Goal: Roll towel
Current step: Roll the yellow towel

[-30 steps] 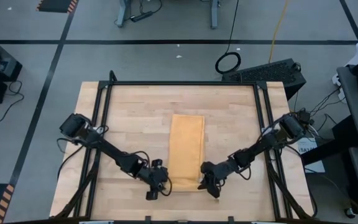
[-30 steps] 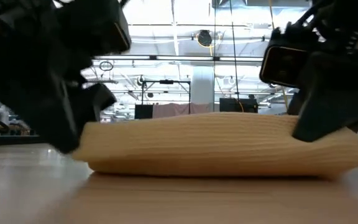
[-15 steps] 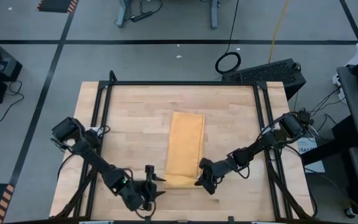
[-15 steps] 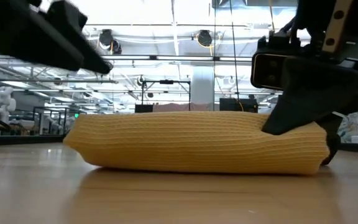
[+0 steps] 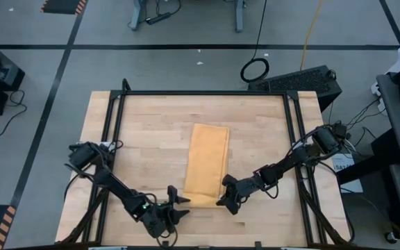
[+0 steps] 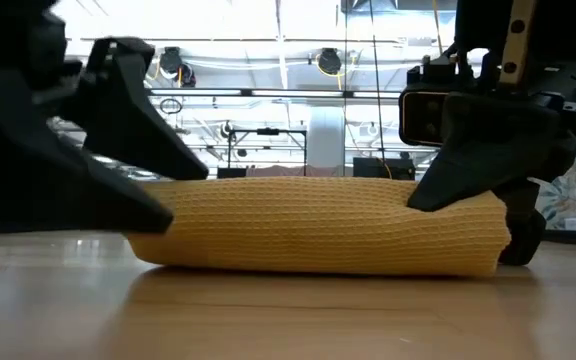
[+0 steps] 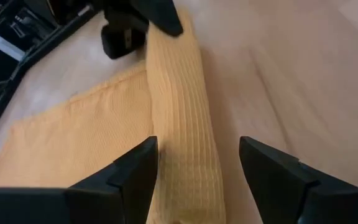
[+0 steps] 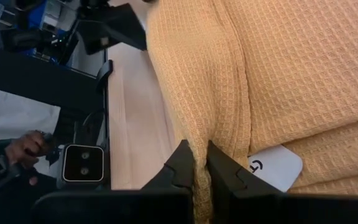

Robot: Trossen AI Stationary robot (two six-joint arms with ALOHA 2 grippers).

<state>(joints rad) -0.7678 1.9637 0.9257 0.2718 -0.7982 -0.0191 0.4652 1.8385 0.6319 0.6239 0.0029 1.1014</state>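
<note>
The mustard-yellow towel (image 5: 207,158) lies flat along the middle of the wooden table. Its near end is rolled into a thick roll (image 6: 328,238) that lies across the table. A white tag (image 8: 276,165) shows at the roll's right end. My right gripper (image 5: 225,201) is shut on that right end. My left gripper (image 5: 183,205) is open at the roll's left end. In the left wrist view its two fingers stand on either side of the roll (image 7: 180,118). My right gripper pinches a fold of the roll's outer layer (image 8: 199,146) between its two fingers, at the roll's right end beside the white tag. It comes in low from the table's right side. The roll rests on the table. My left gripper's open fingers flank the roll's left end (image 7: 188,174); I cannot tell whether they touch it.
A black frame (image 5: 200,93) runs along the table's far edge and down both sides. The towel's flat part reaches toward the far edge. Bare wood (image 5: 144,139) lies left and right of the towel.
My left gripper has come off the roll's left end, swung toward the near edge, and come back to that end with open fingers. My right gripper has gone toward the far and left edges with the roll's right end. The roll has shifted a little toward the far edge.
</note>
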